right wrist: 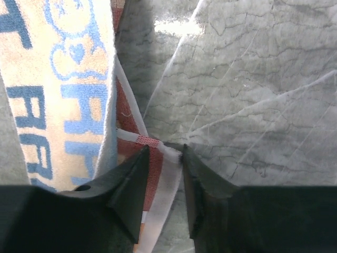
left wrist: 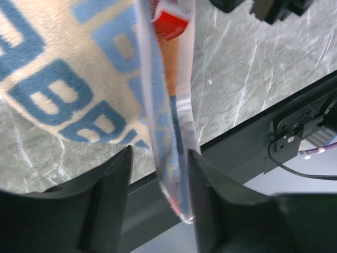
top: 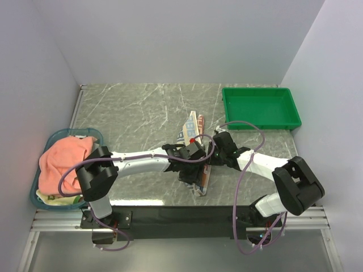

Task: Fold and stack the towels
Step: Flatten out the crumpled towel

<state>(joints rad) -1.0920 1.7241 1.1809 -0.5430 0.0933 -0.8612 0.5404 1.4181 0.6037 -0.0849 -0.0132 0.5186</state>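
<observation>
A cream towel [top: 192, 126] with blue letters is raised over the table's middle, a narrow strip of it running down to the near edge. My left gripper [top: 193, 152] is open. The towel's white-and-red hem [left wrist: 171, 158] hangs edge-on between its fingers [left wrist: 113, 179] and brushes the right one. My right gripper [top: 218, 144] meets it from the right, open by a narrow gap. That gap straddles a white corner of the cream towel [right wrist: 171, 153]. A salmon-pink towel [top: 65, 164] is heaped in the basket over a pale yellow one [top: 54, 198].
The blue basket [top: 34, 192] sits at the table's left edge. A green plastic tray [top: 261, 107] stands at the back right. The black front rail [left wrist: 247, 137] runs just below the hanging hem. White walls enclose the marble table [top: 142, 107].
</observation>
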